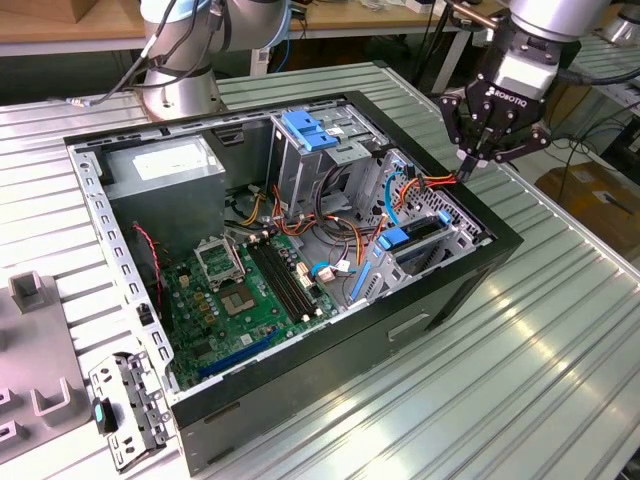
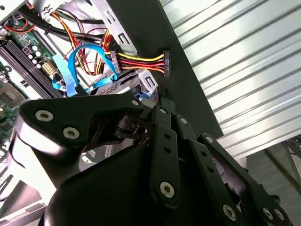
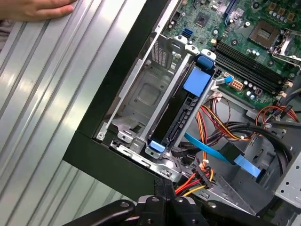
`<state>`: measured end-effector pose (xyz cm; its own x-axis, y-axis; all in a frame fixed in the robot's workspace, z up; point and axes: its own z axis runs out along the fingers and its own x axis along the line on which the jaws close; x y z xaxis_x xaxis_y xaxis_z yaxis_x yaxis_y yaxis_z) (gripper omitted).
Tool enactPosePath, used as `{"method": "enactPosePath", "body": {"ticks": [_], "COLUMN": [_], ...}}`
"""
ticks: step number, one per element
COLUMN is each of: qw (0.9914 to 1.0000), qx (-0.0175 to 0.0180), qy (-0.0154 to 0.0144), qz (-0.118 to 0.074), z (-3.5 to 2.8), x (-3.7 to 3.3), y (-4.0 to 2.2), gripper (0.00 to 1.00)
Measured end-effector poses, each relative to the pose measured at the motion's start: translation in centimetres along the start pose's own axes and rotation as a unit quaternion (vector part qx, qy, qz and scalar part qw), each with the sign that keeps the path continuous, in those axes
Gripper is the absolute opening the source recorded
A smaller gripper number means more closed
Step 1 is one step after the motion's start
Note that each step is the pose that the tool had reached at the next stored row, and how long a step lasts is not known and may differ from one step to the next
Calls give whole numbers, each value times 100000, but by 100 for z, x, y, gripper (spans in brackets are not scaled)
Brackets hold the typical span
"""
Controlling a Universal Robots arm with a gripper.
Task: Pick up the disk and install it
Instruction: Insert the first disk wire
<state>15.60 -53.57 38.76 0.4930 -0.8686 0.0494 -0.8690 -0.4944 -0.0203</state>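
The disk (image 1: 421, 243) sits on edge in the metal cage at the near right corner of the open computer case (image 1: 455, 290), its blue side rail and blue tab showing. In the first wrist view the disk (image 3: 181, 110) fills one slot of that cage. My gripper (image 1: 468, 168) hangs over the case's right wall, just behind the cage, with its fingers shut together and nothing between them. A black power connector (image 2: 166, 63) on red and yellow wires rests on the case rim close to the fingertips (image 2: 159, 99).
A grey power-supply box (image 1: 165, 165) and a second drive cage with a blue latch (image 1: 310, 130) stand at the back of the case. The green motherboard (image 1: 245, 290) lies in the middle. A hand (image 3: 33, 8) rests on the ribbed table beside the case. Grey fixtures (image 1: 30, 300) stand at the exterior view's left.
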Motion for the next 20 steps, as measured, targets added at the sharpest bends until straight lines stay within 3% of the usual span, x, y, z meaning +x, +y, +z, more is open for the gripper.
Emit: {"method": "enactPosePath", "body": {"ticks": [4, 11, 12, 14, 16, 18, 20], "qw": [99992, 99973, 99972, 99953, 99877, 99694, 99532], "qx": [59, 118, 116, 149, 240, 390, 473], "qy": [-23, -51, -47, -60, -94, -166, -192], "qz": [-1238, -2303, -2344, -3046, -4946, -7802, -9648], "z": [14, 75, 75, 79, 83, 96, 102], "x": [-5, -53, -65, -72, -72, -73, -73], "y": [-33, -143, -157, -168, -169, -170, -170], "gripper": [11, 11, 18, 18, 18, 25, 25]}}
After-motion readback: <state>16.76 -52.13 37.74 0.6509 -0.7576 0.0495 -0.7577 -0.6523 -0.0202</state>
